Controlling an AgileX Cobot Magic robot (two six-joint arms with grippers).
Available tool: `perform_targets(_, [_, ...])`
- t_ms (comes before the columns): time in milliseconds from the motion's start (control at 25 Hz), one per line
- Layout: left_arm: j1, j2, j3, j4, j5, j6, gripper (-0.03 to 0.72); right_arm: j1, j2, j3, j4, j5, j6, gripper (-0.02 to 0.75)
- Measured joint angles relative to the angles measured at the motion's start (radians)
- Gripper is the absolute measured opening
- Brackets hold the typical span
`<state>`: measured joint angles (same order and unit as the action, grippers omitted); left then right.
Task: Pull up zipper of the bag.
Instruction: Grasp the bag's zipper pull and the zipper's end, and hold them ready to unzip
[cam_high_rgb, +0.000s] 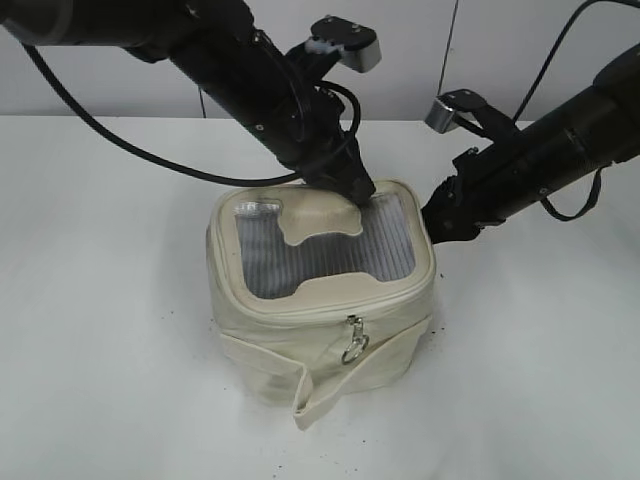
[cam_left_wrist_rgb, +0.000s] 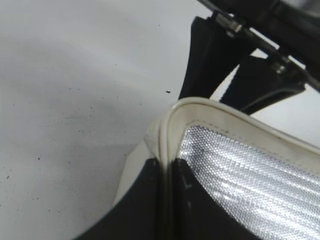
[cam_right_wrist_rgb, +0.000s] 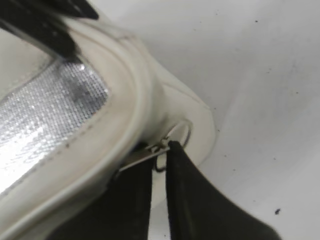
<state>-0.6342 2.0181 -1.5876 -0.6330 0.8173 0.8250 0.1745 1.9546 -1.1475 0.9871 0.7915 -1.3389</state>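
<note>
Gripping begun, zipper (cam_high_rgb: 330, 308) travel pending.
We noted left claw (cam_left_wrist_rgb: 167, 200) pinching the bag (cam_high_rgb: 320, 340) rim, right claw (cam_right_wrist_rgb: 160, 160) narrowed on a pull (cam_right_wrist_rgb: 159, 148).

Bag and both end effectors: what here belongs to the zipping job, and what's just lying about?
In the job:
bag
zipper
silver pull
left end effector
right end effector

Lying about:
second silver pull
loose strap
table

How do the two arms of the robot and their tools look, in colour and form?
Both arms are matte black and tube-shaped. The left arm has thin black cables looping along it; the right arm has a cable too. Each carries a small grey box-like camera. The left tool and right tool have flat, tapering black fingers.
</note>
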Motion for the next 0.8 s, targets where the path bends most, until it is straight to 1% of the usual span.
perform_targets(40, [0.000,0.000,0.000,-0.001,0.001,0.000,0.040,0.001,0.000,0.000,0.010,0.009,-0.001,0.088])
perform_targets(120, [0.000,0.000,0.000,-0.001,0.005,0.000,0.040,0.001,0.001,0.000,0.016,0.029,0.003,0.017])
perform_targets(160, [0.000,-0.001,0.000,-0.001,0.006,0.000,0.040,0.001,0.001,0.000,0.015,0.038,0.018,0.003])
perform_targets(240, [0.000,-0.002,0.000,-0.002,0.009,0.000,0.040,0.000,-0.001,0.000,-0.010,0.051,0.091,-0.005])
perform_targets(400, [0.000,-0.002,0.000,-0.003,0.009,-0.004,0.038,0.001,-0.042,0.000,-0.149,0.089,0.283,-0.013])
perform_targets(520, [0.000,-0.002,0.000,-0.003,0.008,-0.022,0.039,0.001,-0.087,0.000,-0.230,0.113,0.387,-0.015])
perform_targets(800, [0.000,-0.002,0.000,-0.002,0.008,-0.033,0.039,0.004,-0.146,0.002,-0.291,0.214,0.475,-0.015])
